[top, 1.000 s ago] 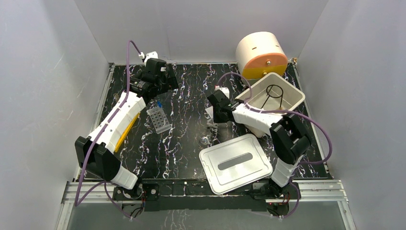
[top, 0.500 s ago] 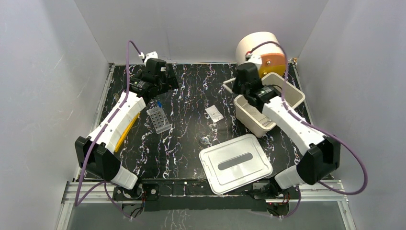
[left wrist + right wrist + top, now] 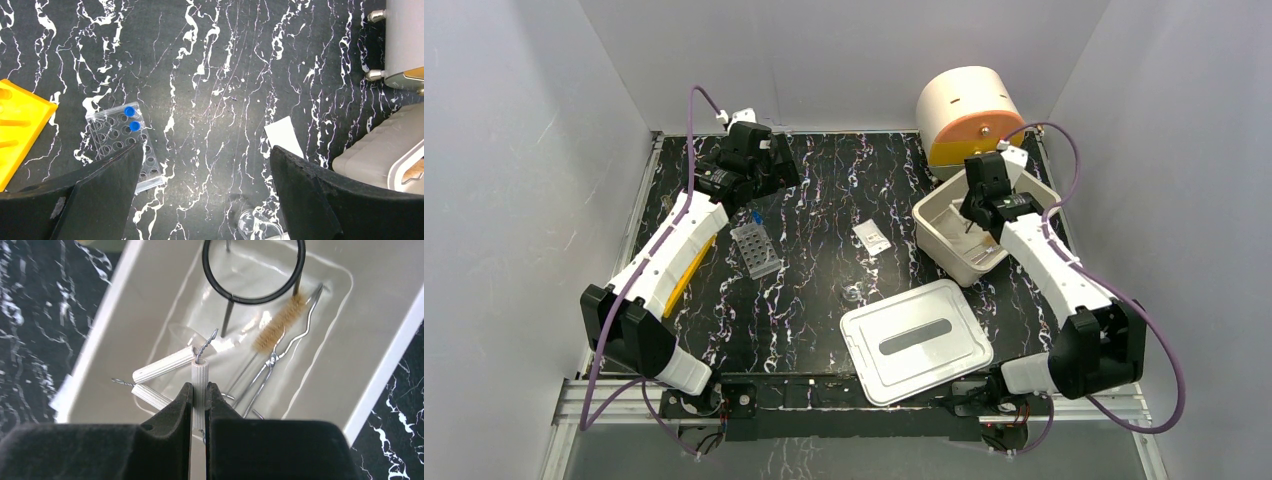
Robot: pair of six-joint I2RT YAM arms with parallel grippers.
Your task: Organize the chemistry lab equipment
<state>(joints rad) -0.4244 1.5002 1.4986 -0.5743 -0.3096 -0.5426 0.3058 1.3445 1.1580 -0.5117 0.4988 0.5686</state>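
My right gripper (image 3: 199,390) is shut on one ribbed tube of the white triangle (image 3: 162,365) and holds it inside the white bin (image 3: 380,375). In the bin lie a black wire loop (image 3: 252,302), a bristle brush (image 3: 280,322) and metal tongs (image 3: 280,352). In the top view the right gripper (image 3: 972,212) is over the bin (image 3: 944,248). My left gripper (image 3: 767,188) is open and empty, held above the table. Below it stands the grey tube rack (image 3: 120,145) with two blue-capped tubes (image 3: 131,118). The rack also shows in the top view (image 3: 756,250).
A white card (image 3: 871,238) and a small clear glass piece (image 3: 851,294) lie mid-table. The bin's lid (image 3: 916,340) lies at the front. A yellow tray (image 3: 686,270) sits under the left arm. A cream and orange drum (image 3: 969,115) stands behind the bin.
My right arm has swung from mid-table, near the white card, back and to the right to over the bin. The left arm has not moved.
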